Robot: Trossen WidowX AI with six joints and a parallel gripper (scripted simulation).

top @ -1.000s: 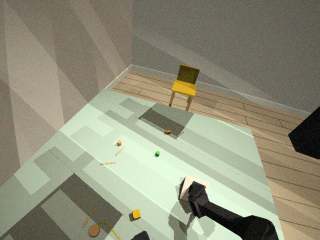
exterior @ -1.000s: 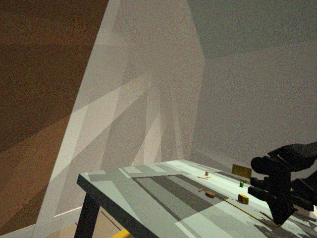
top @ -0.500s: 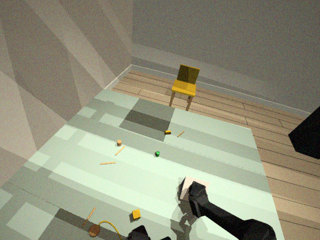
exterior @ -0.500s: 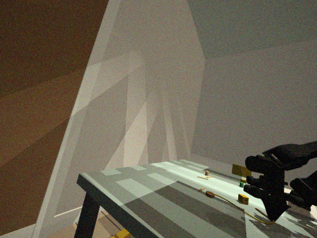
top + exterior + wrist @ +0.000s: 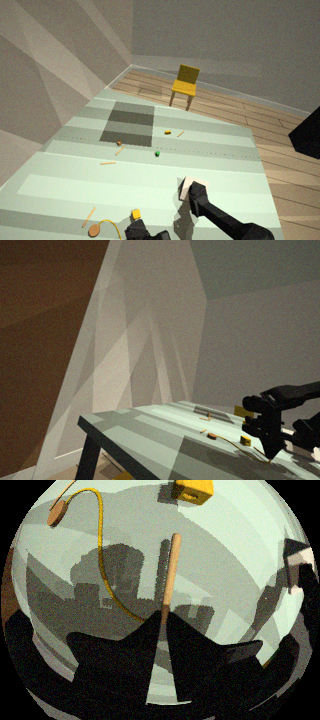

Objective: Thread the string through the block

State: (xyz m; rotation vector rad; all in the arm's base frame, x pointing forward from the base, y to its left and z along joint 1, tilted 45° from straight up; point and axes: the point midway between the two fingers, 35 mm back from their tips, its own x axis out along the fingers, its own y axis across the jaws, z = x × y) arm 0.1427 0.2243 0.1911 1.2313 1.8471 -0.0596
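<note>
My gripper point(image 5: 163, 615) point(image 5: 270, 459) is shut on the near end of the string's stick point(image 5: 172, 572) point(image 5: 258, 450). The stick's free end points ahead, toward the yellow block point(image 5: 194, 491) point(image 5: 245, 440) point(image 5: 136, 214), a short gap away. The block stands on the table with a dark hole in the side facing the gripper. The yellow string point(image 5: 101, 545) point(image 5: 232, 444) point(image 5: 113, 224) runs from the round wooden button point(image 5: 57, 514) point(image 5: 211, 436) point(image 5: 94, 230) to the stick's end at the fingertips. In the top view the fingertips and stick are hidden.
A loose stick point(image 5: 88, 217) point(image 5: 203, 431) lies beside the button. Farther off lie two sticks point(image 5: 120, 150) point(image 5: 107, 163), a brown cylinder point(image 5: 119, 143), a green cylinder point(image 5: 157, 153), a small yellow piece point(image 5: 168, 132) and another stick point(image 5: 180, 134). A pale base point(image 5: 184, 192) with a black arm part stands right.
</note>
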